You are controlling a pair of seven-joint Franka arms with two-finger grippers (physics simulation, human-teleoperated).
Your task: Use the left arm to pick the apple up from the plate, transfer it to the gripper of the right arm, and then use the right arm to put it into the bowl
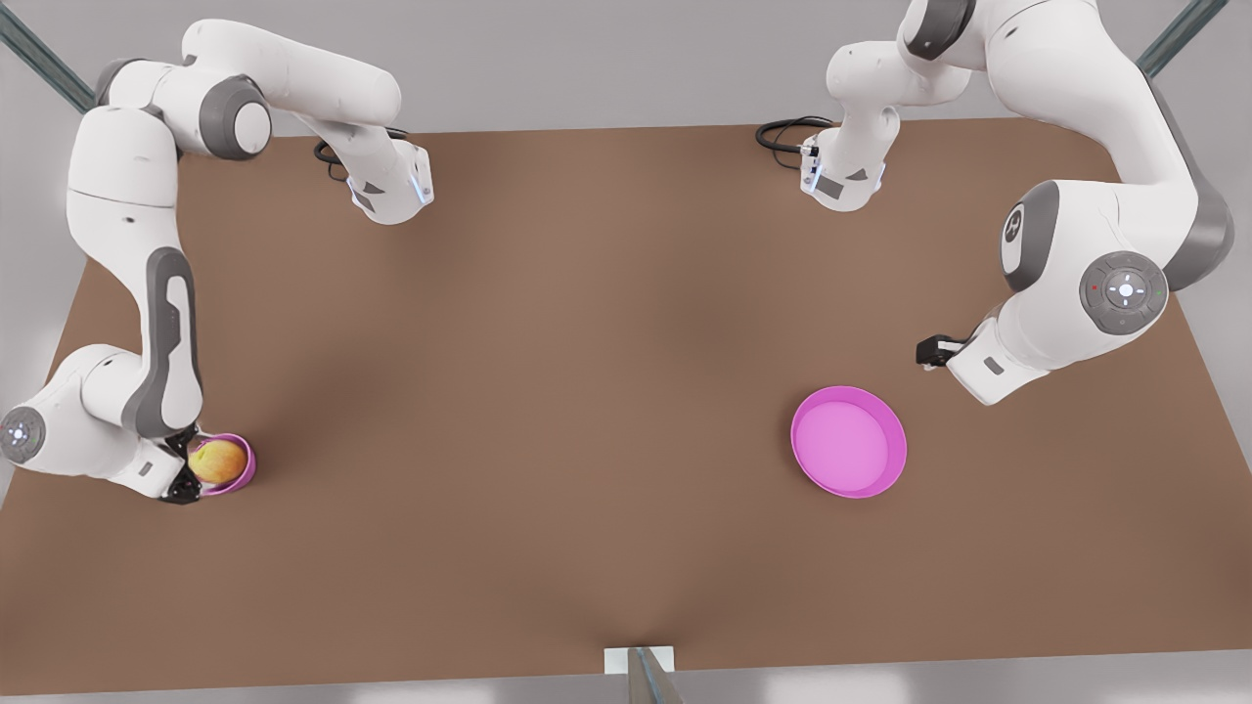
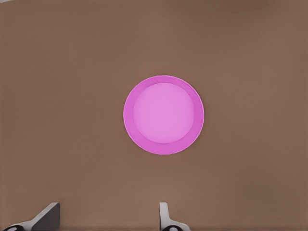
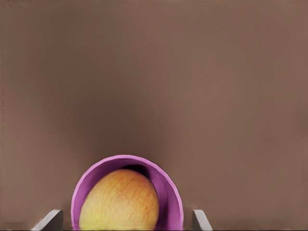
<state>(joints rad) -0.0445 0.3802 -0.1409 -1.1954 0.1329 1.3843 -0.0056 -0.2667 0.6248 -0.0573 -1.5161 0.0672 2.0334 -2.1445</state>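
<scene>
The yellow-orange apple (image 1: 217, 461) (image 3: 120, 202) lies inside the small pink bowl (image 1: 245, 460) (image 3: 166, 180) at the front view's left. My right gripper (image 1: 184, 469) (image 3: 126, 212) hovers right at the bowl, open, its fingers (image 3: 50, 219) spread wider than the bowl and apart from the apple. The wide pink plate (image 1: 848, 442) (image 2: 163, 114) sits at the front view's right with nothing on it. My left gripper (image 1: 931, 350) (image 2: 108, 208) hangs above the table just beyond the plate, open, with nothing between its fingers (image 2: 166, 216).
The brown table (image 1: 548, 372) stretches between bowl and plate. Black cables (image 1: 787, 132) lie near the back edge by both arm bases. A grey post (image 1: 646, 675) stands at the middle of the front edge.
</scene>
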